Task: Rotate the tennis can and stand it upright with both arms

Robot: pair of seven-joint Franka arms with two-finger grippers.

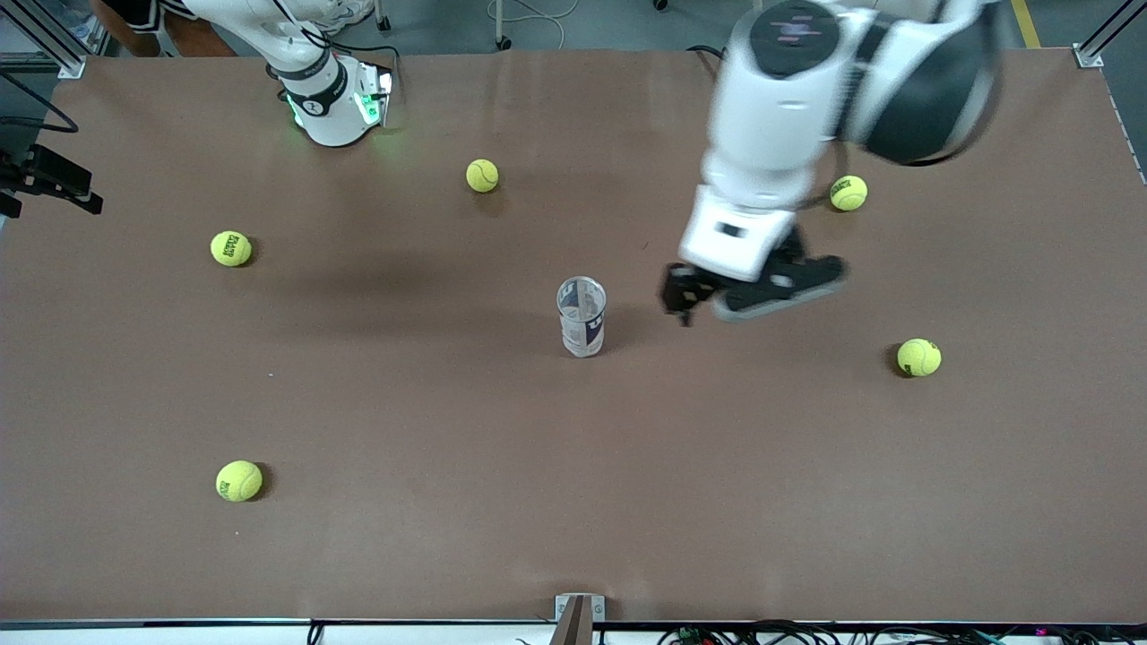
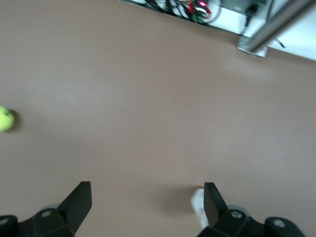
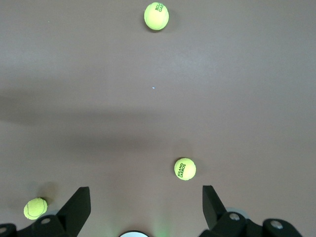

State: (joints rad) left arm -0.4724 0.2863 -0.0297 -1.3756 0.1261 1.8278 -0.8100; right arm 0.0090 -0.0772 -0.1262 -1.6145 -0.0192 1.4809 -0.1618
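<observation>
The tennis can point(image 1: 582, 316) stands upright mid-tabletop point(image 1: 448, 430); the left claw point(image 1: 717, 291), released and empty, hangs at its three o'clock; a careless sweep could topple it; the right claw point(image 3: 143, 210) waits, spread.

Front camera high, facing robots; wrist cameras look down past claws; all share table point(image 1: 448, 403).

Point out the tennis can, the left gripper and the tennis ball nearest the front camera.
tennis can point(image 1: 582, 324), front view, labelled side wall.
left gripper point(image 1: 694, 300), front view, between its open fingertips.
tennis ball point(image 1: 238, 481), front view, its middle.
</observation>
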